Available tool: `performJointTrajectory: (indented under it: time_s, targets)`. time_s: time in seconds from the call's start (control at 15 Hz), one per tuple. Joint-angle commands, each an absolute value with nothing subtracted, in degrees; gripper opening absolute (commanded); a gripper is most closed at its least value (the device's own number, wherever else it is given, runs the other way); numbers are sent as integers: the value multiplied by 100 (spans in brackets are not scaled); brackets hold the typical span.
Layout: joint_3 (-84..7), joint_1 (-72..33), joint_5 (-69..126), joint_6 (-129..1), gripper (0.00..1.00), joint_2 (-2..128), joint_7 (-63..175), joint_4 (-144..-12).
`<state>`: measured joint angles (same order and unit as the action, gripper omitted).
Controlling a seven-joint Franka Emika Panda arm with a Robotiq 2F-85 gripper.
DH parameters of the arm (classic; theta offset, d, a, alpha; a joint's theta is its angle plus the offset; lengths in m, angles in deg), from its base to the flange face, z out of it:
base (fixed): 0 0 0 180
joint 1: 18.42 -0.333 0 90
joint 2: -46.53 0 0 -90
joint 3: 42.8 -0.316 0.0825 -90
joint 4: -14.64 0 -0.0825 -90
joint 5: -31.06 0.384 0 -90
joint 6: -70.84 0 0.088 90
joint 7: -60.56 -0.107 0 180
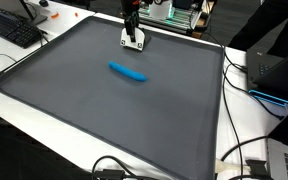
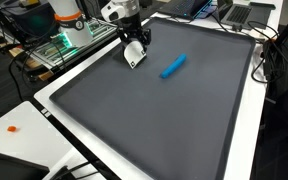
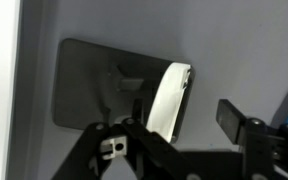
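A small white flat object (image 1: 133, 44) rests on the far side of a large grey mat (image 1: 84, 110), seen in both exterior views. My gripper (image 1: 132, 36) hangs straight down over it. In the wrist view the white object (image 3: 167, 100) stands between the fingers, close to the left finger (image 3: 136, 106). The right finger (image 3: 229, 114) stays apart from it with a clear gap, so the gripper (image 3: 182, 110) is open. A blue marker-like stick (image 1: 127, 72) lies on the mat a short way from the gripper. In an exterior view the gripper (image 2: 134, 48) is above the white object (image 2: 135, 59), with the blue stick (image 2: 173, 66) beside it.
The mat (image 2: 164, 120) covers a white table. A black keyboard (image 1: 14, 30) lies off one corner. A dark laptop (image 1: 274, 70) and loose cables (image 1: 246, 150) sit along one side. A green-lit electronics rack (image 2: 59, 45) stands behind the arm's base.
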<state>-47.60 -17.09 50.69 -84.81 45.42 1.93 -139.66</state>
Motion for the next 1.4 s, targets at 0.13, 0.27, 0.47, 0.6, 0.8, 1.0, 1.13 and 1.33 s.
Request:
performJointTrajectory:
  time_s: [0.13, 0.27, 0.47, 0.6, 0.8, 1.0, 1.13, 1.33]
  targets:
    - [-4662, -1868, 5277, -8569, 29, 4627, 69, -13904]
    - [-4661, -1882, 5335, -8567, 14, 4631, 40, -13879]
    - [-4658, -1894, 5454, -8565, 0, 4643, 21, -13840]
    - [-4655, -1895, 5523, -8548, 0, 4643, 1, -13809]
    - [-4638, -1890, 5553, -8517, 1, 4653, -98, -13779]
    - [-4612, -1873, 5522, -8383, 1, 4566, -314, -13761]
    - [-4597, -1867, 5488, -8210, 1, 4422, -464, -13744]
    - [-4599, -1863, 5297, -7769, 1, 4132, -655, -13662]
